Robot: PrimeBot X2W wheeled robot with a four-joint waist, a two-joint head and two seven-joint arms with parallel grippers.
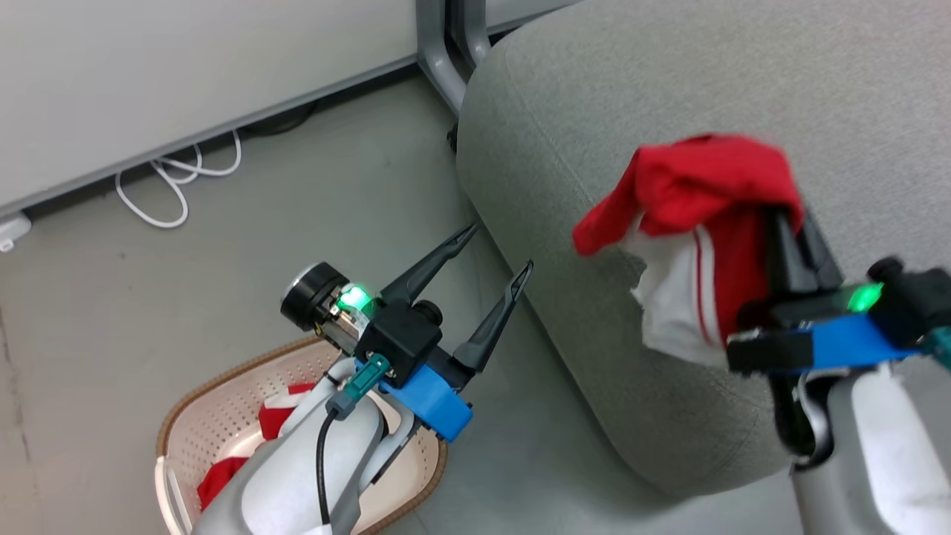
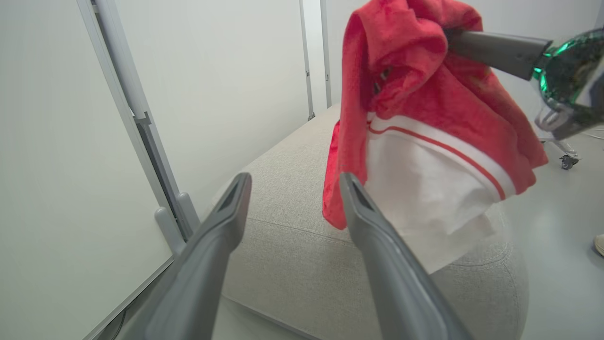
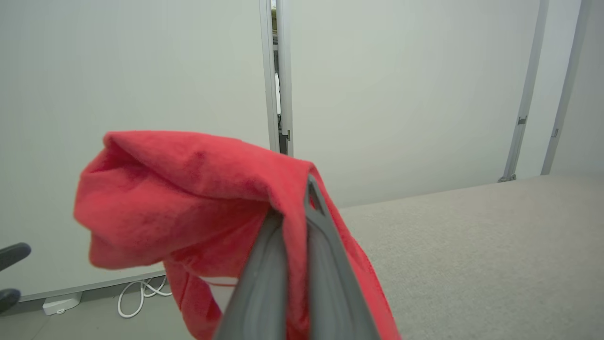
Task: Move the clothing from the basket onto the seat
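Right gripper (image 3: 295, 203) lifts red garment (image 1: 691, 186) over seat (image 1: 669, 89); left gripper (image 1: 500, 247) empty.

R. gripper's fingers are pinched tight on a fold of the red garment, which drapes off both sides of the fingertips. Its white panel w/ red stripe hangs below them, above the grey seat's rounded front corner; can't tell if the fabric touches the cushion. L. gripper, fingers spread wide w/ nothing between, hangs over the floor (image 1: 297, 223) just beside the seat's edge, tips pointing toward the held garment. Behind and below it, under its forearm, the basket (image 1: 223, 379) sits on the floor w/ a second red garment (image 1: 278, 420) inside. White cable (image 1: 178, 186) lies by the wall, well beyond the l. gripper.
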